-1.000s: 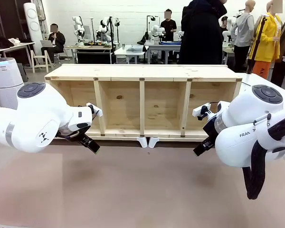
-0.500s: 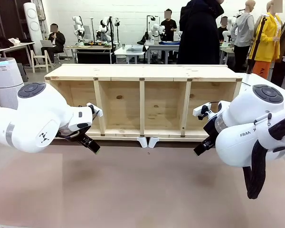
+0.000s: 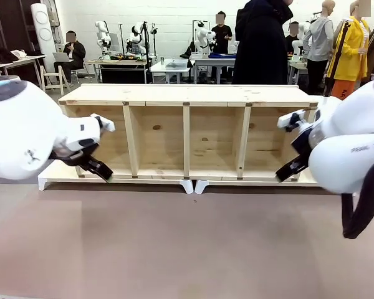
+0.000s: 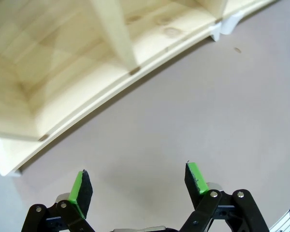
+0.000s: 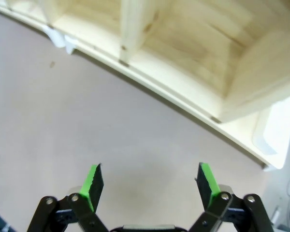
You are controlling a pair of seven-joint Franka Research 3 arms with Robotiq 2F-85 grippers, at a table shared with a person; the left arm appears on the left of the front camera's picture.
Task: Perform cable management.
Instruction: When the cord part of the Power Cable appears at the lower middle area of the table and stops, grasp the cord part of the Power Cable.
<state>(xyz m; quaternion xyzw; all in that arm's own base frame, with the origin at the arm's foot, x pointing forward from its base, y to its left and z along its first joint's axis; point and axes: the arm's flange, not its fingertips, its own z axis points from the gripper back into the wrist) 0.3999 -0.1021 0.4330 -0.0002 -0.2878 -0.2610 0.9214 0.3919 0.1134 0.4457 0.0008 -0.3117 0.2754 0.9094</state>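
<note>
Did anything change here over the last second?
Both arms swung outward: the left gripper went farther left, the right gripper farther right. Nothing was grasped or released. The wooden shelf stayed put, and both jaws stand open and empty.

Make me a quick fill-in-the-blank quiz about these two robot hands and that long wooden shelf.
The black, green-padded left gripper is ___, not shut. The black, green-padded right gripper holds ___. The long pale wooden shelf unit has ___ compartments.
Missing words: open; nothing; four.

white arms point(image 3: 25, 137), black green-padded fingers point(image 4: 80, 189)
</note>
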